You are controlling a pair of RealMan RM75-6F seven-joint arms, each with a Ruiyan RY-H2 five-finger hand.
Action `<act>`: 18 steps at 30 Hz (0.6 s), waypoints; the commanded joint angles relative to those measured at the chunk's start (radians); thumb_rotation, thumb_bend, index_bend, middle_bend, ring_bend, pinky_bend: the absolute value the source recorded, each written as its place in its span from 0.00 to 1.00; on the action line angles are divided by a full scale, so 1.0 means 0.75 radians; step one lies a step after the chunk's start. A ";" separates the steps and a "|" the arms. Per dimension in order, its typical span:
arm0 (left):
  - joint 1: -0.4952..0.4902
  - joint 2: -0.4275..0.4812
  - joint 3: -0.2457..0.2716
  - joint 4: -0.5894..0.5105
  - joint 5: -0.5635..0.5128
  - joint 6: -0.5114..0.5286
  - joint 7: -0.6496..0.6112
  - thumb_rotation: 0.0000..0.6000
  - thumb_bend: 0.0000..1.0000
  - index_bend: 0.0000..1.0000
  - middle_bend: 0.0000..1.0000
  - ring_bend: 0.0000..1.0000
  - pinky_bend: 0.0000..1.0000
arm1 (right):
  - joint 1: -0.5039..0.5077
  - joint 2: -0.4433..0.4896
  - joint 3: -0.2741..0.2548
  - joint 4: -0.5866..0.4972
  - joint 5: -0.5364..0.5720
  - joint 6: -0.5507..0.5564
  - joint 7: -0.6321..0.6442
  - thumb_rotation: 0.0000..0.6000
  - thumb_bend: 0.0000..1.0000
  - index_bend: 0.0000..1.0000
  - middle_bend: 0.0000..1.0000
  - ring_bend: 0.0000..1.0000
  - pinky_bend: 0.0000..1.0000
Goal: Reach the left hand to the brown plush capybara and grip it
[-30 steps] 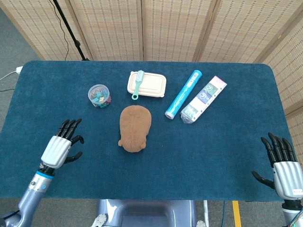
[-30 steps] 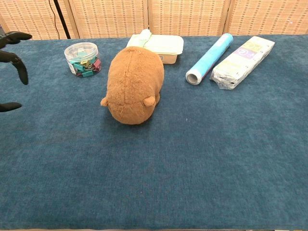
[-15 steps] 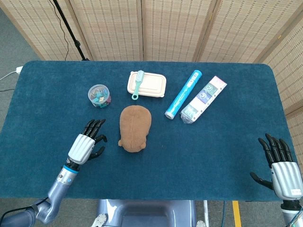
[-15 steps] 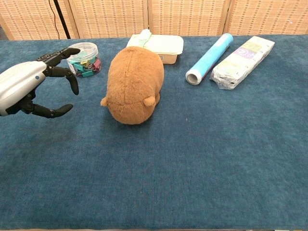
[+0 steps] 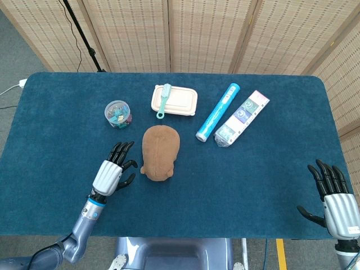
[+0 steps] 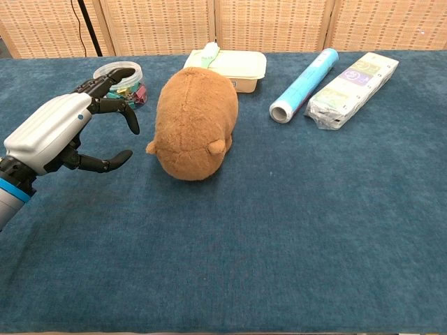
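The brown plush capybara (image 5: pixel 160 152) lies belly-down (head toward the near edge) on the table's middle, left of centre.

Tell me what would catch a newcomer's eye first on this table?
The brown plush capybara in mid-table, with the left hand open right beside it, fingers apart, not touching. Behind lie a blue tube and a wrapped packet; the right hand waits open at the table's near right corner.

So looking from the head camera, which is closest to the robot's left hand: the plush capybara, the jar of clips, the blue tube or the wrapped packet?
From the left hand:
1. Plush capybara, just beside the fingertips, to their right.
2. Jar of clips, farther back, above the hand.
3. Blue tube, beyond the capybara, to the right.
4. Wrapped packet, farthest right.
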 commanded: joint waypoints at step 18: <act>-0.044 -0.167 0.003 0.209 -0.063 0.041 -0.038 1.00 0.31 0.28 0.00 0.00 0.00 | 0.000 0.007 -0.013 -0.001 -0.032 0.007 0.026 1.00 0.00 0.00 0.00 0.00 0.00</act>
